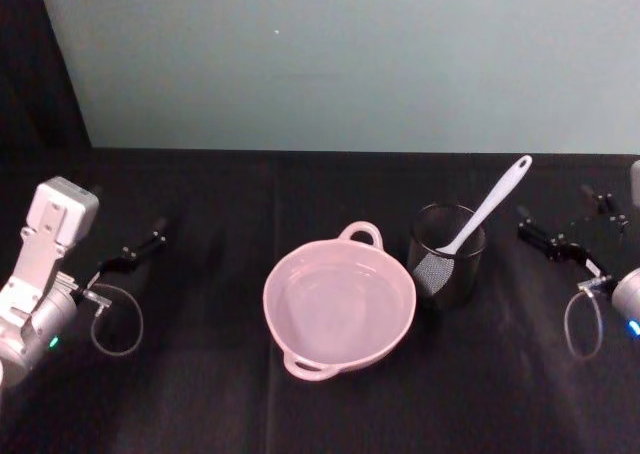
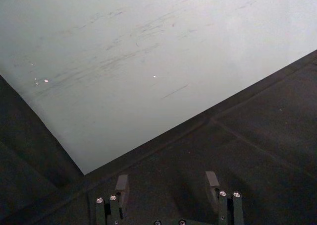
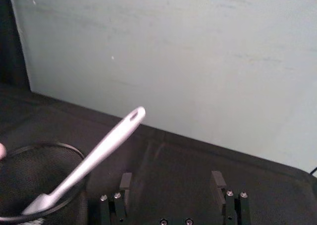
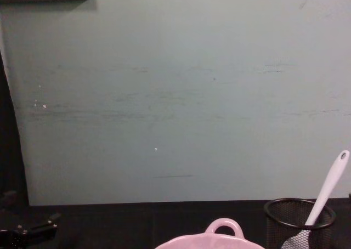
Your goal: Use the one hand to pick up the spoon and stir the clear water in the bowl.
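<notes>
Right of frame centre: spoon (image 1: 487,208) standing in mesh cup (image 1: 447,255), ungrasped; bowl (image 1: 339,304) unstirred. Both grippers' fingers spread, right gripper (image 3: 172,181) nearest. 0 steps done.

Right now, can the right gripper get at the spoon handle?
Probably yes. The spoon stands in the mesh cup, its handle leaning toward the right gripper, which is open with bare table between them.
</notes>
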Controlling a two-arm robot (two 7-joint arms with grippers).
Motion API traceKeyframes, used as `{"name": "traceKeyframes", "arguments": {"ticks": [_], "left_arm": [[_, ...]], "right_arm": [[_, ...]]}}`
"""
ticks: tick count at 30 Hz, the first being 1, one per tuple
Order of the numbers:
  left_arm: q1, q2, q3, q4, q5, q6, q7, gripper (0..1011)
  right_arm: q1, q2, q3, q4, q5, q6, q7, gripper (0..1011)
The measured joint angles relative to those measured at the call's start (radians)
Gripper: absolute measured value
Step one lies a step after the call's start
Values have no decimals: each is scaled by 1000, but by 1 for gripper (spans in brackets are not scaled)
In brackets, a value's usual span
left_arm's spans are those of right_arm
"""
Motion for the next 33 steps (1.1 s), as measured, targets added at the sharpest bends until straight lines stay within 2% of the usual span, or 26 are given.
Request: {"name": "traceKeyframes", "arguments": {"ticks": [2,7,33], "left_arm": [[0,0,0,0,0,0,0,1005],[0,0,0,0,0,0,0,1005],[0,0,0,0,0,0,0,1005]], "right_arm": [[15,-16,-11,39,-22,-9,1,1003],[31,-41,-20,91,-44,-20,7,1003],[30,-36,-19,82,-34,-20,13,1003]]}}
